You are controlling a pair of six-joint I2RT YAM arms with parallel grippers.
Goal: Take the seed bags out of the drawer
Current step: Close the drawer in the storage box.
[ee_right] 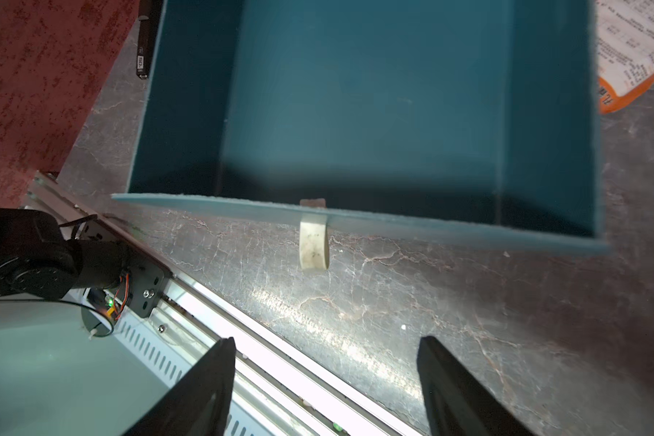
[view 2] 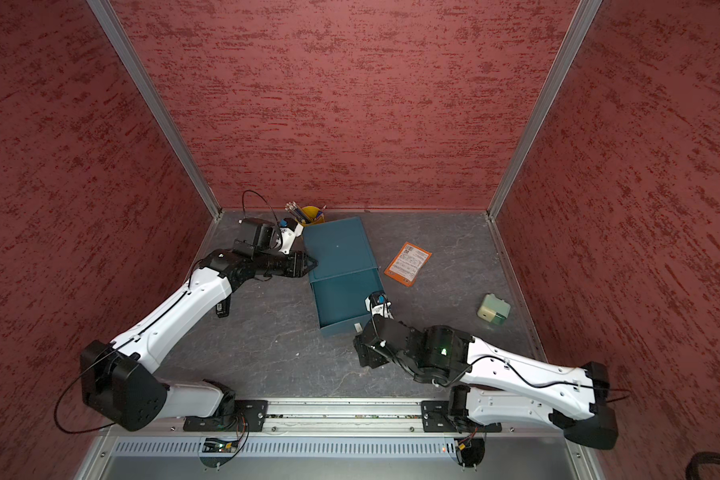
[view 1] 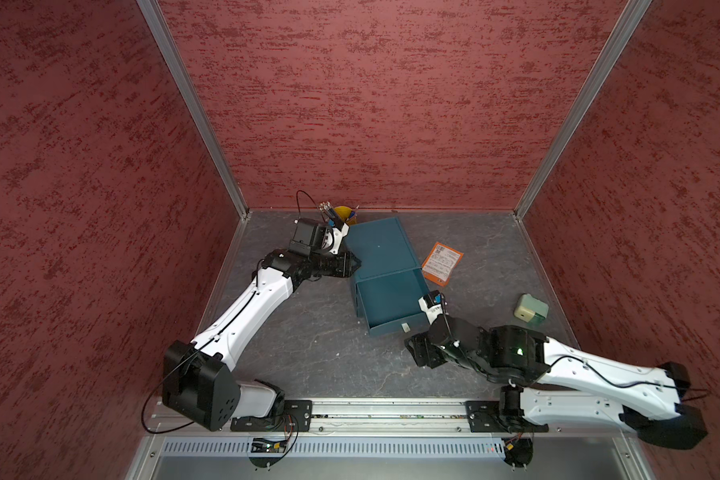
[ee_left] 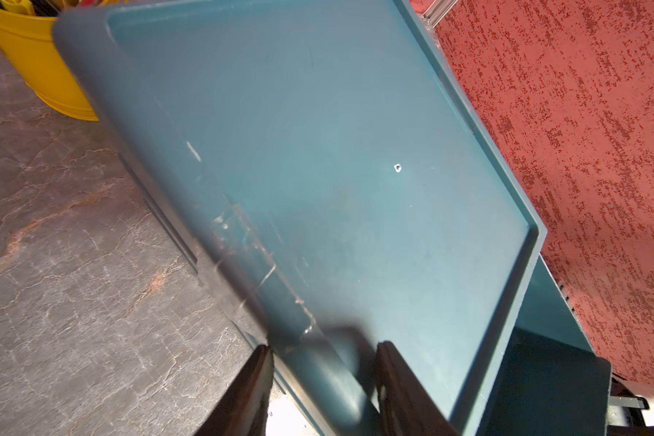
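Teal drawer [view 1: 391, 297] is showing bare floor: wide-open, empty right gripper [ee_right: 327, 339] should be pushing it shut while left gripper [ee_left: 323, 345] is clamping the casing [ee_left: 318, 170] steady.

Table [view 1: 308, 353], walled on three sides. Cabinet [view 1: 381, 245] sits mid-table toward the back wall, its drawer [view 1: 387, 299] pulled out toward the robot's side. Pull tab [view 1: 405, 328] hangs on the drawer's front panel, above the table. Cup of pencils [view 1: 344, 214] stands just behind the cabinet's rear left corner, by the back wall. One seed bag [view 1: 442, 263] lies flat on the table just right of the cabinet, out of the drawer. Block [view 1: 531, 309] rests farther right, near the right wall, well apart from the bag. Small stick [view 2: 222, 309] lies left of the drawer, under the left forearm. Left gripper [ee_left: 325, 347] at the cabinet's left edge, that edge between its fingers. Right gripper [ee_right: 325, 339] before the drawer's front, over bare table.
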